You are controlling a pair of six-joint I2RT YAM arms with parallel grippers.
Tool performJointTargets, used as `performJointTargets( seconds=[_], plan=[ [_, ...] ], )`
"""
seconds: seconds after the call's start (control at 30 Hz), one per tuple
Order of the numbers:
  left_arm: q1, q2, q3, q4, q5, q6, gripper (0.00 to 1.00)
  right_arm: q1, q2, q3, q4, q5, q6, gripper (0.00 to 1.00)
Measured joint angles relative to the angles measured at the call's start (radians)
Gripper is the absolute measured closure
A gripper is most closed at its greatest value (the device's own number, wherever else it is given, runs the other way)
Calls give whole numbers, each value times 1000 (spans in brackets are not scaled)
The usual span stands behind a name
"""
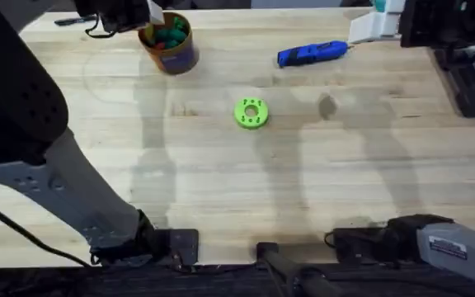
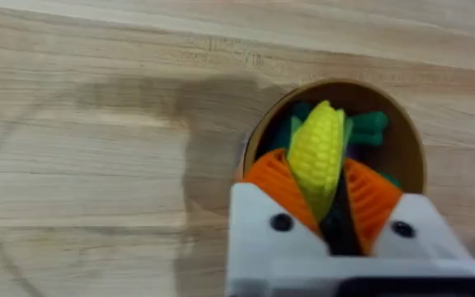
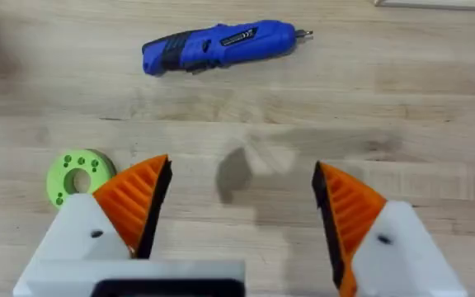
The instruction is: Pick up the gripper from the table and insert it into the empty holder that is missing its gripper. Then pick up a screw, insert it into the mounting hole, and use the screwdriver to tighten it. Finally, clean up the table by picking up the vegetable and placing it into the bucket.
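My left gripper (image 2: 322,177) is shut on the yellow-green vegetable (image 2: 316,148), a small corn cob held between its orange pads. It hangs right over the mouth of the orange bucket (image 2: 406,136), which holds green and red toy vegetables. From overhead, the bucket (image 1: 174,54) stands at the table's (image 1: 221,181) far left under the left gripper (image 1: 157,25). My right gripper (image 3: 242,173) is open above bare wood with nothing between its fingers. Beyond it lies the blue screwdriver (image 3: 217,45), at the far right from overhead (image 1: 312,54). The loose gripper piece and the screw are out of view.
A green round disc with holes (image 1: 251,113) sits mid-table, also left of my right gripper (image 3: 77,175). The white angular plastic piece (image 1: 373,26) seen from overhead past the screwdriver's tip is part of my right gripper. Dark equipment (image 1: 468,58) fills the far right corner.
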Motion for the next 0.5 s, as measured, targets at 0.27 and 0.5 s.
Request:
performJointTargets(
  seconds=[0.27, 0.5],
  plan=[
    [0, -2, 0, 1, 13, -7, 441, 0, 0, 0, 0, 0, 0, 8],
    [0, -98, 0, -75, 26, 3, 326, 0, 0, 0, 0, 0, 0, 8]
  ],
)
